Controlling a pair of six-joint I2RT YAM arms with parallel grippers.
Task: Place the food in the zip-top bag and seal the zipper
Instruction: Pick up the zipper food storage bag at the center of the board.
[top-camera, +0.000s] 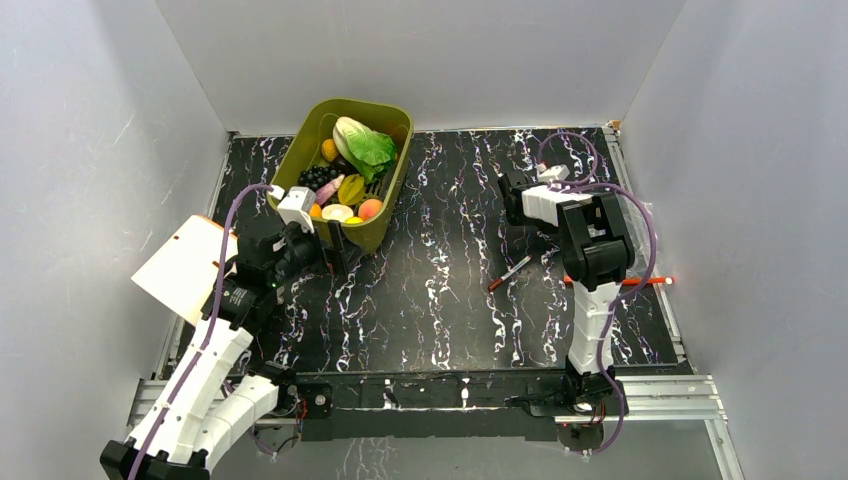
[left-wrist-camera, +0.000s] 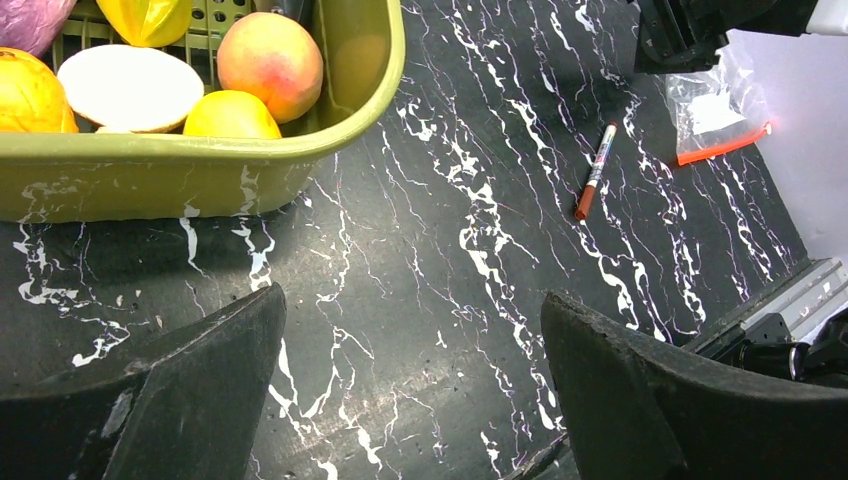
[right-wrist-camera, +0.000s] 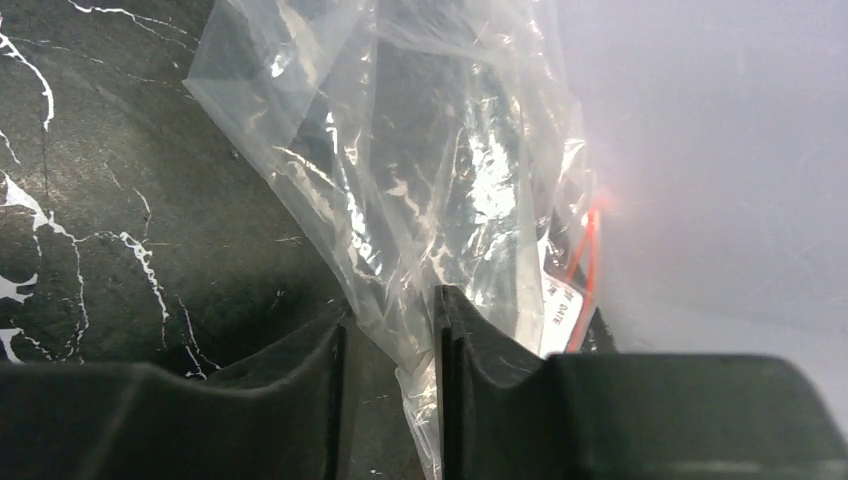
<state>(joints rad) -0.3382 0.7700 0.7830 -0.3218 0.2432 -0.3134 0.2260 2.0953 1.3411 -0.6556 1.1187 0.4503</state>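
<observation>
Over on the left, the left gripper (left-wrist-camera: 410, 310) hangs low above the black marbled worktop (top-camera: 440, 320). Its jaws are spread wide with nothing between them, just in front of the near wall of the olive-green bin (top-camera: 296, 160). All the food sits in that bin. From overhead you can make out the leafy cabbage (top-camera: 362, 143) at the far end, with a dark purple piece (top-camera: 318, 176) and a yellow star-shaped piece (top-camera: 351, 187) midway along. The left wrist camera catches only the bin's near corner, but much closer: a peach (left-wrist-camera: 270, 62), a white-faced slice (left-wrist-camera: 128, 88) and a yellow piece (left-wrist-camera: 230, 115) lie against the wall.

Toward the middle of the worktop lies a red-and-white pen (top-camera: 510, 272), apart from everything else, plain in both the overhead and left wrist views.

On the right, the right gripper (right-wrist-camera: 390, 310) is partly open around a fold of the zip-top bag (right-wrist-camera: 430, 170). Only its own wrist camera shows that fold, with clear plastic crumpled between the two fingers. From overhead the arm covers most of the bag. What shows there is the zipper (top-camera: 650, 281), a red-orange line poking out on either side of the arm near the right wall. The left wrist view shows the bag on the worktop beside that wall, the black gripper at its far end and the zipper along its near one.
</observation>
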